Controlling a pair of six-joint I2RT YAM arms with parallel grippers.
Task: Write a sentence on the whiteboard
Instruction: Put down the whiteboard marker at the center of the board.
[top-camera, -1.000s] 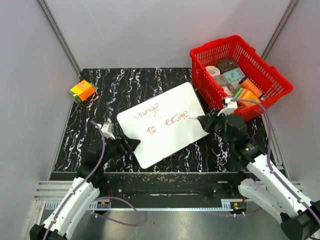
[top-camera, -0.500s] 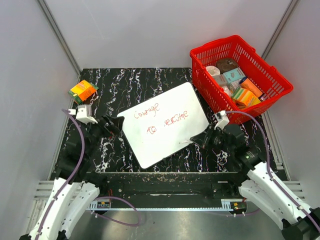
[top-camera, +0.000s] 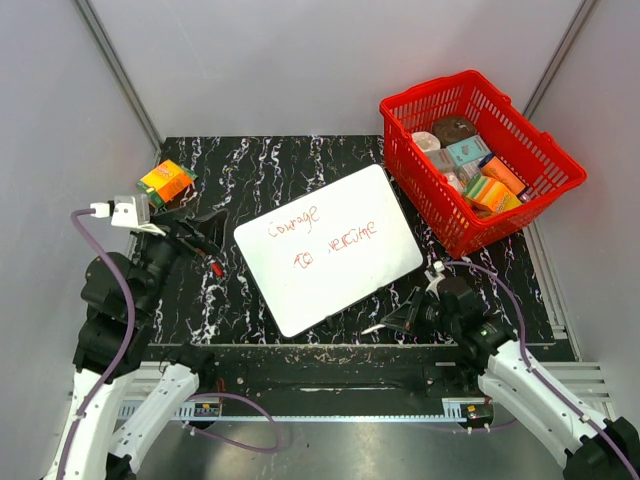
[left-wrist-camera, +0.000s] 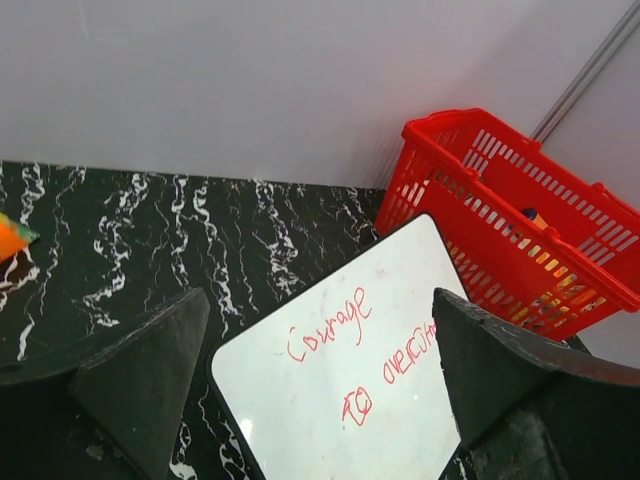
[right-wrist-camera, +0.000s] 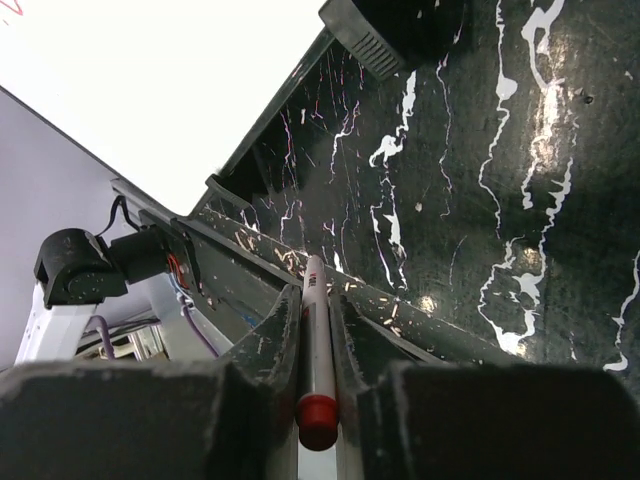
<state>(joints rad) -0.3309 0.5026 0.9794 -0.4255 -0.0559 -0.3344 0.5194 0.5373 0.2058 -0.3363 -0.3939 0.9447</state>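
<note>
Whiteboard (top-camera: 327, 248) flat on the black marbled table (top-camera: 270, 165), at the centre of the frame, turned askew so that one corner points to the upper right. Across it in thin red handwriting, the sentence (top-camera: 322, 236) in two lines: "courage" above, "to overcome" below. Just beside the board's upper right corner, a red basket (top-camera: 432, 90) filled with small boxes and packets. Left of the board and apart from it, the left gripper (top-camera: 218, 240), held above the table, jaws spread wide and holding nothing; board and writing framed between its fingers in the wrist view. Below the board's lower right edge, near but not touching, the right gripper (top-camera: 392, 322), low over the table, jaws closed on a marker (right-wrist-camera: 317, 350) with white barrel and red end, lying lengthwise between the fingers. In the upper left, by the table's edge, an orange box (top-camera: 165, 182).
</note>
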